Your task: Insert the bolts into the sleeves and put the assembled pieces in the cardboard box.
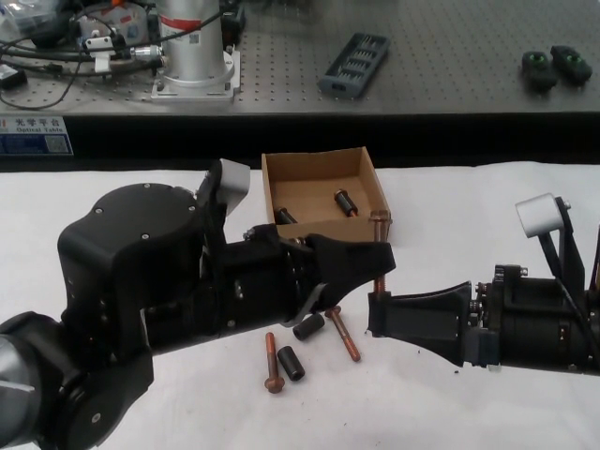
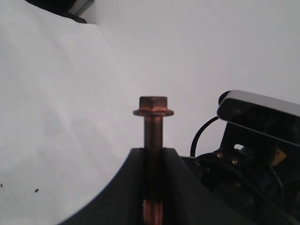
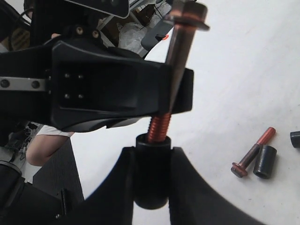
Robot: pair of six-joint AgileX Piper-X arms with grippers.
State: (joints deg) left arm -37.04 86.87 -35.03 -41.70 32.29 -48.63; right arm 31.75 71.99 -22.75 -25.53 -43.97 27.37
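White sheet [image 1: 469, 412], cardboard box [image 1: 314, 173], perforated table [image 1: 450, 56]

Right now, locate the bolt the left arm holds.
In the high view the bolt stands head-up between the left fingers, just in front of the cardboard box, its tip at the sleeve in the right fingers.

A white cloth [image 1: 450, 197] is covering the bench, lying flat under soft, even light. Behind it a grey perforated table [image 1: 450, 89] is running across the back, and its dark front edge is carrying a blue label [image 1: 36, 133] at the left. A silver metal post [image 1: 192, 33] is standing on a base plate on that table, with cables [image 1: 47, 52] lying tangled beside it. A dark ribbed case [image 1: 354, 64] is resting near the middle, and two black pieces with green centres [image 1: 541, 69] are sitting toward the right.
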